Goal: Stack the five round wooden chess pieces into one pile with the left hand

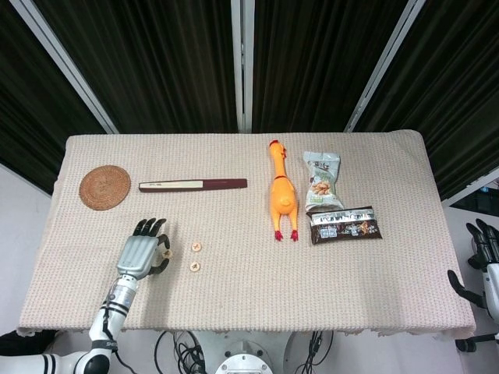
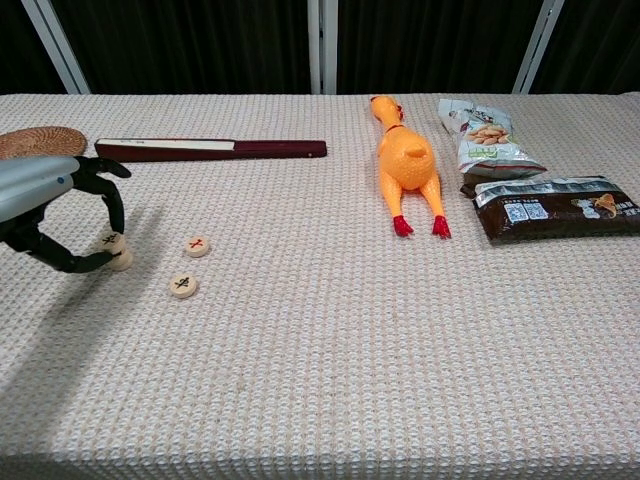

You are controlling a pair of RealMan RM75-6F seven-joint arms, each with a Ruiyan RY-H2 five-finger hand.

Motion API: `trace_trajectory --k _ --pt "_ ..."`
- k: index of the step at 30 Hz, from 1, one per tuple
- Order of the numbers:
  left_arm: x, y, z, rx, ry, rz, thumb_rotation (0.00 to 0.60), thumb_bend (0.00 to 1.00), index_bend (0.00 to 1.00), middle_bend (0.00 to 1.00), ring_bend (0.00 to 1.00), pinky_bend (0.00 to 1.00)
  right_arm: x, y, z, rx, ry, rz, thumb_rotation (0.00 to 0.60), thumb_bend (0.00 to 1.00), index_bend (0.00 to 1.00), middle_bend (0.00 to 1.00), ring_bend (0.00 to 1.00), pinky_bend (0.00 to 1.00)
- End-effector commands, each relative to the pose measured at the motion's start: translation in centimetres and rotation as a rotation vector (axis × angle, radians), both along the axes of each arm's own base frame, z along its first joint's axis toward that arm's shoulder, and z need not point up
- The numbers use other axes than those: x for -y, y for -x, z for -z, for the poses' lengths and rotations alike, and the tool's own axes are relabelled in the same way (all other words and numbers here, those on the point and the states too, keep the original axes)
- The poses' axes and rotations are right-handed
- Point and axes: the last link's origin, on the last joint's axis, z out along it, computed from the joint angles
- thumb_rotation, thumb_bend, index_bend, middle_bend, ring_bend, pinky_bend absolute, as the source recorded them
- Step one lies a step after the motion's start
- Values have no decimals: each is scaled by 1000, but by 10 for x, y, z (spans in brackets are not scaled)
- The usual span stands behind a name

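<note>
Left hand (image 2: 45,215) pinches one wooden piece (image 2: 112,241) above a second piece (image 2: 122,260), at 9 o'clock from two loose pieces (image 2: 190,265). Risk: off-centre release would let it slide off.

I see the table (image 1: 234,304) covered in a beige woven cloth. Directly on it: two round wooden chess pieces (image 2: 198,246) (image 2: 182,285) just right of my left hand (image 1: 140,253), another piece (image 2: 120,260) at its fingertips. Beyond the hand, a woven coaster (image 1: 104,187) and a long dark-red stick (image 1: 192,185). Well off to its right: a rubber chicken (image 1: 282,195), a snack bag (image 1: 323,181), a dark snack packet (image 1: 345,224).
</note>
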Motion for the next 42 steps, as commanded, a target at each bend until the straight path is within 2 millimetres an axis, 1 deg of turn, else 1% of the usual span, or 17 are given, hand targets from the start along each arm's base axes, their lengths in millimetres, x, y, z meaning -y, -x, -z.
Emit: trace_trajectory --k 1,18,30,36,40,42 --pt "1 2 3 -1 9 4 600 304 530 69 0 0 0 1 -2 3 7 3 600 258 0 0 0 0" --pt "-4 7 7 -13 11 -9 600 304 524 69 0 0 -1 2 -5 9 11 6 600 258 0 0 0 0" --pt "-4 8 4 -10 15 -17 600 304 441 69 0 0 0 1 -3 5 2 8 600 258 0 0 0 0" --pt "-4 8 5 -11 19 -16 600 304 430 69 0 0 -1 1 -2 4 2 9 600 258 0 0 0 0" --pt "-3 5 4 -3 24 -14 600 304 422 69 0 0 -1 1 -2 5 3 10 600 259 0 0 0 0" --pt "-2 1 1 10 18 -4 600 303 409 67 0 0 -1 1 -3 5 5 9 600 259 0 0 0 0"
